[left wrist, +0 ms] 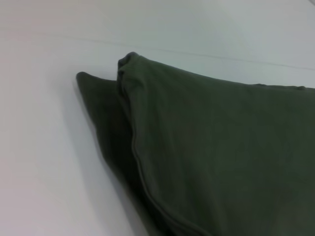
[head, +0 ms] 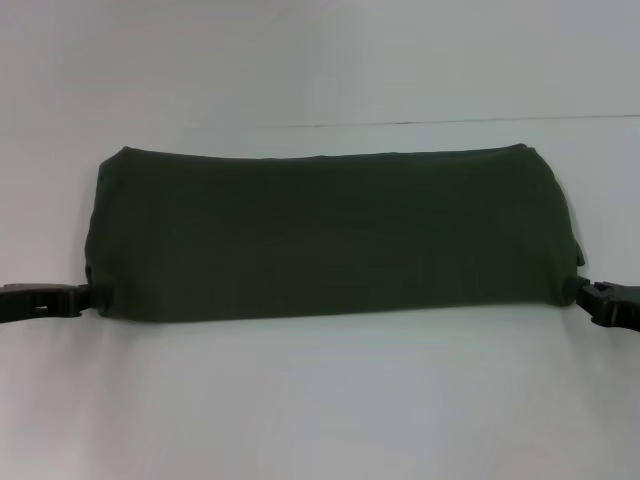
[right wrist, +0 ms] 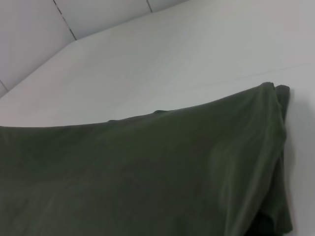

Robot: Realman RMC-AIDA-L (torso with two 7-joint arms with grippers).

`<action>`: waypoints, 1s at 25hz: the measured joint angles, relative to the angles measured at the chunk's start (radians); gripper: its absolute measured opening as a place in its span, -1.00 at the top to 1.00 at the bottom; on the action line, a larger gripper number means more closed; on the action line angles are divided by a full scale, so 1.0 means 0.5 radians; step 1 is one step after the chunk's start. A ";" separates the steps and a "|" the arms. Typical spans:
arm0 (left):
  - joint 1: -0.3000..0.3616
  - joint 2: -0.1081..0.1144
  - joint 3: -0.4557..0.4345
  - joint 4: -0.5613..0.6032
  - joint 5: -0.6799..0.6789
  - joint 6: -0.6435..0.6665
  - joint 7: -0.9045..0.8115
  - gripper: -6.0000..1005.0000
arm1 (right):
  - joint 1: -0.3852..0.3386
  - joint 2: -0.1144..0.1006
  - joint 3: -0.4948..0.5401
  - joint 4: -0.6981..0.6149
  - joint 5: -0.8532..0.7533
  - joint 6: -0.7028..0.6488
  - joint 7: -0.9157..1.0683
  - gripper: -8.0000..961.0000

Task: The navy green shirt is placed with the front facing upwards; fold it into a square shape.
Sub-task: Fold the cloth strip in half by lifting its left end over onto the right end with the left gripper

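1. Shirt first: one navy green shirt, dark olive cotton with its plain side showing, lies as a wide folded band across the middle of the head view on the white worktop.
2. Two grippers, one at each lower corner of the band — left gripper at the frame's left edge, right gripper at the right edge.
3. Their fingers are nearly shut, most likely pinching cloth; the tips meet the fabric edge and are hidden there.
4. Risk, as I judge it: the left wrist view shows two stacked layers slightly offset, so a grip catching only the top layer could peel the fold apart.
5. Uneven lifting by the two arms could skew the band — spoiling the square.
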 joint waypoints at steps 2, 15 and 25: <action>-0.003 0.000 0.004 -0.002 0.000 0.007 0.009 0.92 | 0.000 0.000 0.000 -0.002 0.000 0.005 0.000 0.87; 0.062 -0.001 0.005 0.090 0.011 0.176 0.097 0.92 | -0.055 0.000 0.000 -0.024 0.000 -0.116 -0.077 0.96; 0.159 -0.009 -0.002 0.180 0.016 0.300 0.227 0.92 | -0.202 -0.005 0.008 -0.054 0.000 -0.417 -0.212 0.96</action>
